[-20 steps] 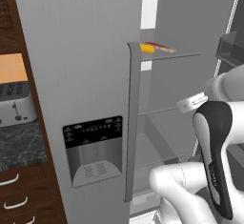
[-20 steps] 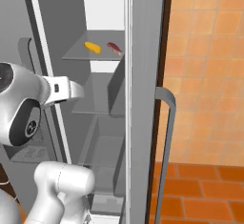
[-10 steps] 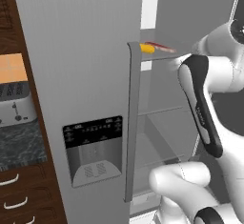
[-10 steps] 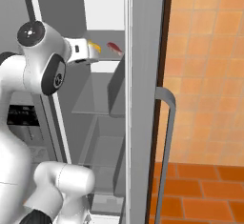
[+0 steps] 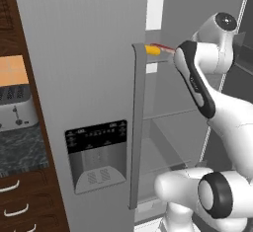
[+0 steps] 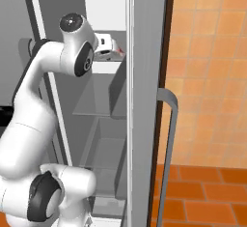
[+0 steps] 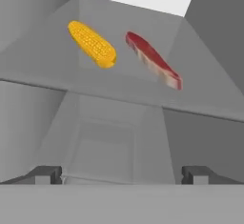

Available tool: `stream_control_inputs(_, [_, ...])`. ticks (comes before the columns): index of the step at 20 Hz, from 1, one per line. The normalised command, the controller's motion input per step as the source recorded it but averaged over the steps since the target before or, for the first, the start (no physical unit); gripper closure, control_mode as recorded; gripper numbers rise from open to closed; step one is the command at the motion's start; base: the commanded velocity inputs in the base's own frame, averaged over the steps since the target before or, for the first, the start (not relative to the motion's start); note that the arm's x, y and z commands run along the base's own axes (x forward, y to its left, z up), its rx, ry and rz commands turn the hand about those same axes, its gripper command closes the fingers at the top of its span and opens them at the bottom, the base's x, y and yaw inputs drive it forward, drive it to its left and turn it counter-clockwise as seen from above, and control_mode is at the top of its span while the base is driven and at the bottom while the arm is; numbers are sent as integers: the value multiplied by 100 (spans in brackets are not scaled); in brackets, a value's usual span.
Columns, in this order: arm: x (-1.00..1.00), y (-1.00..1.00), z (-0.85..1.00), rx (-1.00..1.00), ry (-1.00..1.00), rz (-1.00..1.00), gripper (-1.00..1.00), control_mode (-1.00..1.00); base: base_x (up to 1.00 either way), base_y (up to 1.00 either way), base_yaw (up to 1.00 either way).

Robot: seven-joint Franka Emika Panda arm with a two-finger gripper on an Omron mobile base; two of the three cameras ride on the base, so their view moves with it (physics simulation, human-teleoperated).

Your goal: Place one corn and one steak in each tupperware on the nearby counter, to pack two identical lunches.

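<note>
One yellow corn (image 7: 93, 43) and one red steak (image 7: 153, 60) lie side by side on the upper glass shelf (image 7: 57, 75) of the open fridge, corn to the left. In the left base view the corn (image 5: 153, 50) and the steak (image 5: 163, 48) peek out past the door edge. My gripper (image 7: 121, 174) is open and empty, held in front of that shelf and a little short of both foods. From the right base, the hand (image 6: 105, 44) reaches into the fridge at shelf height. The counter (image 5: 20, 147) is at far left. The tupperware is out of view.
The grey fridge door (image 5: 84, 93) with its dispenser panel (image 5: 96, 154) and long handle (image 5: 136, 127) stands to the left of the arm. Another door with a handle (image 6: 169, 139) is on the right. A toaster (image 5: 15, 110) sits on the counter. Lower shelves and a drawer (image 6: 103, 148) are below.
The arm has swung up from the lower shelves to the upper shelf, bringing the hand level with the corn and steak. The jaws stayed open.
</note>
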Motion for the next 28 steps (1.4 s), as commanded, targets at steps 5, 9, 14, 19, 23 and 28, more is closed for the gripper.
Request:
stream_control_inputs(5, [77, -29, 5, 2, 18, 0, -100, -100, 0, 0, 0])
stream_control_inputs(9, [39, -6, 2, 5, -7, 3, -100, -100, 0, 0, 0])
stream_control_inputs(14, [78, 0, -18, 0, -3, 6, -100, -100, 0, 0, 0])
stream_control_inputs(19, [51, -1, -8, 0, 0, 3, -100, -100, 0, 0, 0])
stream_control_inputs(23, [31, 0, -12, 0, 4, 3, -100, -100, 0, 0, 0])
stream_control_inputs(28, [31, 0, -25, 0, 7, 4, -100, -100, 0, 0, 0])
